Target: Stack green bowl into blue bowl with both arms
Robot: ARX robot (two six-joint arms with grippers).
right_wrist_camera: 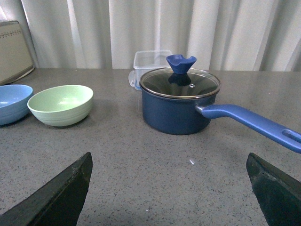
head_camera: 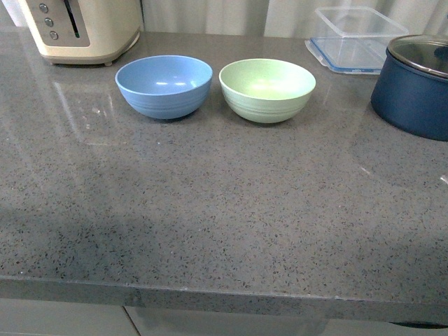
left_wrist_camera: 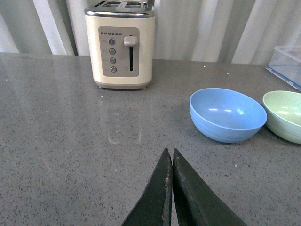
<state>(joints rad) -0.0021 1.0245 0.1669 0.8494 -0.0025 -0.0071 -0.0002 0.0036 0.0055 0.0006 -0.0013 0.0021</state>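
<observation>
Mint-green matte round bowl (head_camera: 267, 89) stands mouth up beside sky-blue matte round bowl (head_camera: 164, 85), near the far edge of the grey stone counter (head_camera: 210, 210); left gripper (left_wrist_camera: 170, 153) pinched together, empty; right gripper (right_wrist_camera: 169, 160) spread wide, empty.

The blue bowl (head_camera: 164, 85) and the green bowl (head_camera: 267, 89) sit upright side by side towards the far side of the grey speckled surface (head_camera: 210, 224), blue on the left, with a narrow gap between them. Both are empty. A cream toaster (head_camera: 84, 28) stands at the far left; a clear container (head_camera: 353, 38) and a navy lidded pot (head_camera: 413, 87) are at the far right.
</observation>
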